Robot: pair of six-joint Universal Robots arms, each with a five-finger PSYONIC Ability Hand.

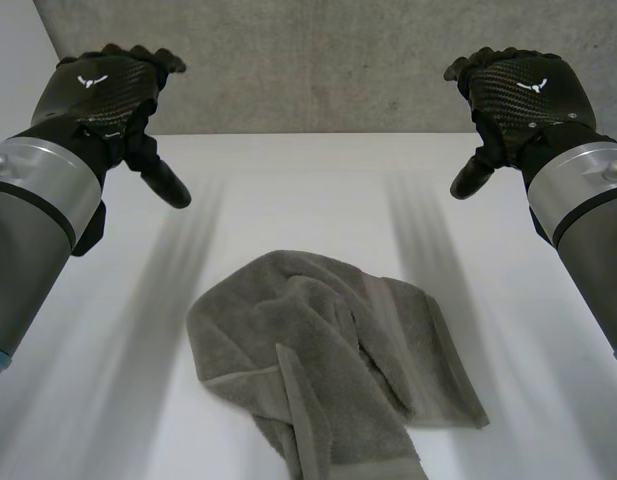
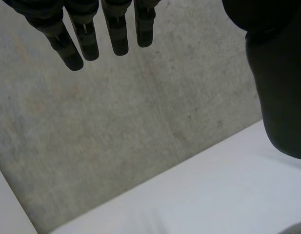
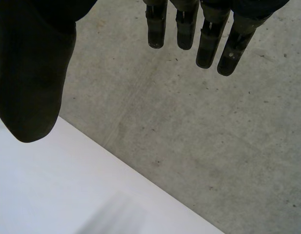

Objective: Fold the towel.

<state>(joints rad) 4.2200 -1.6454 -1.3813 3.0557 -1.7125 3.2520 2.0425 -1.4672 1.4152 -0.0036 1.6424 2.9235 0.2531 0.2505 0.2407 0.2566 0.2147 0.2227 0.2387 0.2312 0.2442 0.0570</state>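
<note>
Both the left robot hand (image 1: 106,95) and the right robot hand (image 1: 518,95) hover open-fingered, holding nothing, above the crumpled grey towel (image 1: 328,365) lying on the white surface (image 1: 288,190).

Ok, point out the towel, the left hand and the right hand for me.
towel (image 1: 328,350), head view, on its crumpled middle.
left hand (image 1: 106,92), head view, on the back of the hand.
right hand (image 1: 523,95), head view, on the back of the hand.

Grey towel (image 1: 333,365), white table (image 1: 308,190), black left hand (image 1: 113,90), black right hand (image 1: 518,90), mottled grey wall (image 1: 308,60)
</note>
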